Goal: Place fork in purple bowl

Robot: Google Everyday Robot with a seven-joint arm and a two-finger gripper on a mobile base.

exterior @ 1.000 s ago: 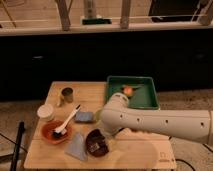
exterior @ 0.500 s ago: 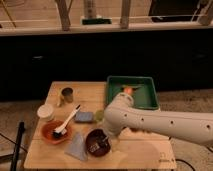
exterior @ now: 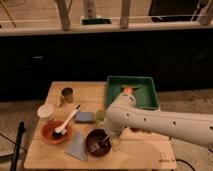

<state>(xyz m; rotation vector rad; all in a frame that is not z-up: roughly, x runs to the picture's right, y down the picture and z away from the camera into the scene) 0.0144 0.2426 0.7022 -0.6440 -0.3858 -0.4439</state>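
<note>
The purple bowl (exterior: pixel 95 143) sits near the front edge of the wooden table (exterior: pixel 60 157), dark and glossy inside. A thin pale streak inside it, toward its right side, looks like the fork (exterior: pixel 102 143). My gripper (exterior: pixel 112 140) hangs from the thick white arm (exterior: pixel 150 122) at the bowl's right rim, pointing down. The arm covers most of it. I cannot tell whether it touches the fork.
An orange bowl (exterior: pixel 54 133) holds a white-handled dark-headed utensil (exterior: pixel 68 121). A white cup (exterior: pixel 46 112), a brass can (exterior: pixel 66 95), a blue sponge (exterior: pixel 84 117) and a grey-blue cloth (exterior: pixel 77 146) lie around. A green tray (exterior: pixel 142 98) with an orange item (exterior: pixel 127 90) stands behind the arm.
The bend of my arm has shifted only slightly to the right, uncovering a little more of the purple bowl. The gripper stays by the bowl's right rim.
</note>
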